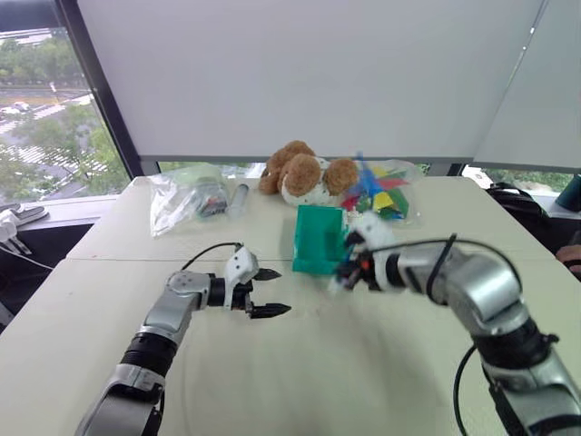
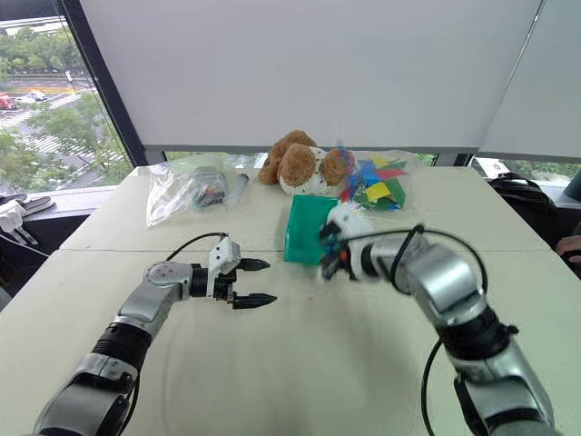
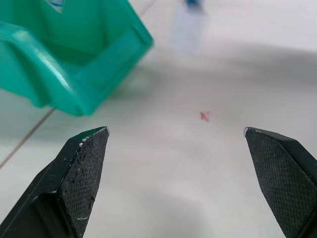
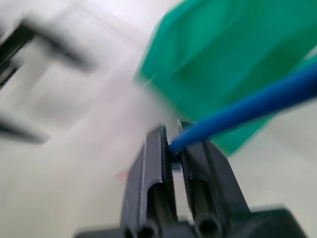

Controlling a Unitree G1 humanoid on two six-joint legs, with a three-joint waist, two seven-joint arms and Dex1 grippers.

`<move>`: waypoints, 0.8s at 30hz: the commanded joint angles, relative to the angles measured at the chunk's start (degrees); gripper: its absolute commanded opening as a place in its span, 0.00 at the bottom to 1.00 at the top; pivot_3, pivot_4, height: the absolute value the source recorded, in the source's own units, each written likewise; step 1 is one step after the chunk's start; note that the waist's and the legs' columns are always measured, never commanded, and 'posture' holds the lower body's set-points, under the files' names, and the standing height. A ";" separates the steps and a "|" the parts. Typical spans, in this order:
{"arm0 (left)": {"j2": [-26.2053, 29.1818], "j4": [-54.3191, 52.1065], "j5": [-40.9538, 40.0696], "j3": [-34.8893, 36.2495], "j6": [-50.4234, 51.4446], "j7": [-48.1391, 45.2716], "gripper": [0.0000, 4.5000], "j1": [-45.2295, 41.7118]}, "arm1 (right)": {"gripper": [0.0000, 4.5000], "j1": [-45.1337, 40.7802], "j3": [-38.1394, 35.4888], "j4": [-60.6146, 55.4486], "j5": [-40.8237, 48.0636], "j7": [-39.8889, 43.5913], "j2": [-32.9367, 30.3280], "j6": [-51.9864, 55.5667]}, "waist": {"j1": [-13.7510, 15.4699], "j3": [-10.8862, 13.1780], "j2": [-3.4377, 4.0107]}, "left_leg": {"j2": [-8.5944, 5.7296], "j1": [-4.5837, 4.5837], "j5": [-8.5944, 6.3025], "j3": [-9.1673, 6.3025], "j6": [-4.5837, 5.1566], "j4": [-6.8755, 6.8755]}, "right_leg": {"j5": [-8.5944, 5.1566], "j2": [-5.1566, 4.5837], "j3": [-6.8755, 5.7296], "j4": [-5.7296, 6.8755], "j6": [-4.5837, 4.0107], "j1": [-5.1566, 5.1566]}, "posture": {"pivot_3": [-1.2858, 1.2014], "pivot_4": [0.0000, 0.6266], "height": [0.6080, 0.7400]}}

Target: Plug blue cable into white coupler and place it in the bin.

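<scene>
The teal bin (image 1: 318,238) stands in the middle of the table, in front of the plush toy. My right gripper (image 1: 347,271) hovers at the bin's front right corner, shut on the blue cable (image 4: 247,106), which runs from between its fingers across the bin (image 4: 233,59). A small pale piece, apparently the white coupler (image 3: 188,29), hangs blurred below that gripper with blue at its upper end. My left gripper (image 1: 280,292) is to the left of the bin's front, pointing right. It is wide open with nothing between its fingertips (image 3: 89,148).
A brown and white plush toy (image 1: 304,173) sits behind the bin. A clear bag (image 1: 186,195) lies at the back left, and a bag of colourful pieces (image 1: 386,191) at the back right. Bare table stretches in front of both grippers.
</scene>
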 commanded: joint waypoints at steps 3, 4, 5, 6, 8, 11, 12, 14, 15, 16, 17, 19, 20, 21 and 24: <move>0.98 -4.30 -2.08 2.58 1.88 3.40 1.00 2.50 | 0.00 -9.97 2.59 25.14 -8.12 1.65 3.48 -18.10 | -0.18 0.03 0.00 | 0.01 0.05 0.02 0.11 -0.01 0.01 | 0.00 0.20 -0.04 0.04 0.00 0.01 | 0.52 0.24 1.00; 0.98 -5.23 -2.53 2.86 2.66 3.90 1.00 2.99 | 0.00 -11.37 3.28 29.84 -9.47 2.11 4.43 -21.15 | -0.34 0.06 0.01 | 0.01 0.07 0.02 0.15 0.00 0.02 | 0.00 0.21 -0.04 0.08 0.01 0.01 | 0.52 0.24 1.00; 1.01 -6.58 -3.18 3.21 3.76 4.44 1.00 3.54 | 0.00 -13.02 3.41 35.54 -10.44 2.55 6.08 -24.46 | -0.34 0.09 0.00 | 0.04 0.10 0.02 0.25 0.00 0.04 | 0.00 0.23 -0.03 0.11 0.01 0.01 | 0.52 0.24 1.00; 1.07 -7.55 -3.62 3.39 4.54 4.84 1.00 3.91 | 0.00 -14.23 3.36 39.63 -11.22 3.04 7.27 -26.86 | -0.35 0.10 0.00 | 0.04 0.11 0.06 0.26 0.03 0.06 | 0.00 0.23 -0.02 0.15 0.01 0.01 | 0.52 0.24 1.00; 1.50 -9.89 -4.60 3.84 6.35 5.54 1.00 4.66 | 0.00 -17.30 3.12 50.08 -13.35 2.96 9.94 -33.09 | -0.37 0.15 0.02 | 0.07 0.11 0.13 0.27 0.03 0.09 | 0.00 0.25 -0.02 0.21 0.01 0.01 | 0.52 0.24 1.00; 1.94 -12.23 -5.93 4.61 8.49 6.71 1.00 5.31 | 0.18 -21.07 1.68 61.61 -14.91 3.19 12.93 -39.50 | -0.32 0.24 0.07 | 0.08 0.13 0.24 0.26 -0.02 0.09 | 0.01 0.27 -0.02 0.28 0.02 0.01 | 0.52 0.24 1.00; 2.13 -12.82 -6.18 4.65 8.94 6.89 1.00 5.50 | 0.24 -22.00 1.25 64.16 -15.23 3.32 13.54 -40.91 | -0.31 0.26 0.09 | 0.07 0.13 0.28 0.24 -0.05 0.08 | 0.01 0.27 -0.02 0.30 0.03 0.01 | 0.52 0.24 1.00; 2.55 -14.21 -6.65 4.61 9.85 7.29 1.00 5.99 | 0.44 -23.53 1.05 68.03 -16.21 3.83 14.55 -43.51 | -0.35 0.31 0.12 | 0.07 0.13 0.30 0.24 -0.09 0.08 | 0.01 0.27 -0.02 0.33 0.03 0.01 | 0.52 0.24 1.00; 2.68 -14.86 -6.86 4.67 10.35 7.46 1.00 6.22 | 0.58 -24.22 0.76 69.23 -16.40 4.42 15.00 -44.41 | -0.38 0.32 0.13 | 0.07 0.13 0.31 0.23 -0.11 0.08 | 0.01 0.27 -0.02 0.33 0.03 0.01 | 0.52 0.24 1.00; 2.81 -15.38 -7.05 4.73 10.75 7.63 1.00 6.41 | 0.70 -24.84 0.46 70.13 -16.63 4.95 15.39 -45.12 | -0.43 0.34 0.15 | 0.07 0.13 0.32 0.23 -0.12 0.08 | 0.02 0.27 -0.02 0.34 0.03 0.01 | 0.52 0.24 1.00; 2.92 -15.69 -7.22 4.73 11.02 7.77 1.00 6.53 | 0.84 -25.32 0.16 70.88 -16.84 5.34 15.64 -45.66 | -0.45 0.35 0.16 | 0.07 0.13 0.34 0.22 -0.15 0.08 | 0.02 0.27 -0.01 0.35 0.03 0.01 | 0.52 0.24 1.00; 3.11 -16.29 -7.65 4.75 11.71 8.02 1.00 6.83 | 0.99 -26.39 0.13 71.43 -17.91 5.59 15.61 -46.62 | -0.47 0.36 0.17 | 0.08 0.14 0.36 0.20 -0.19 0.07 | 0.02 0.28 -0.02 0.36 0.03 0.01 | 0.52 0.24 1.00; 3.22 -16.52 -7.81 4.78 11.98 8.08 1.00 6.98 | 0.99 -27.04 0.14 71.35 -18.56 5.50 15.33 -46.92 | -0.47 0.37 0.18 | 0.08 0.14 0.37 0.20 -0.21 0.07 | 0.02 0.29 -0.01 0.37 0.03 0.00 | 0.52 0.24 1.00; 3.35 -16.74 -7.91 4.82 12.27 8.08 1.00 7.14 | 0.99 -27.79 -0.03 70.33 -18.82 6.23 14.54 -46.49 | -0.48 0.39 0.21 | 0.08 0.14 0.39 0.19 -0.24 0.07 | 0.02 0.29 -0.01 0.38 0.03 0.00 | 0.52 0.24 1.00; 3.69 -17.13 -8.14 4.89 12.81 8.00 1.00 7.44 | 0.99 -28.44 -0.45 66.15 -19.18 9.33 12.00 -44.33 | -0.45 0.41 0.24 | 0.08 0.15 0.42 0.18 -0.30 0.07 | 0.02 0.30 -0.01 0.42 0.03 -0.01 | 0.52 0.24 1.00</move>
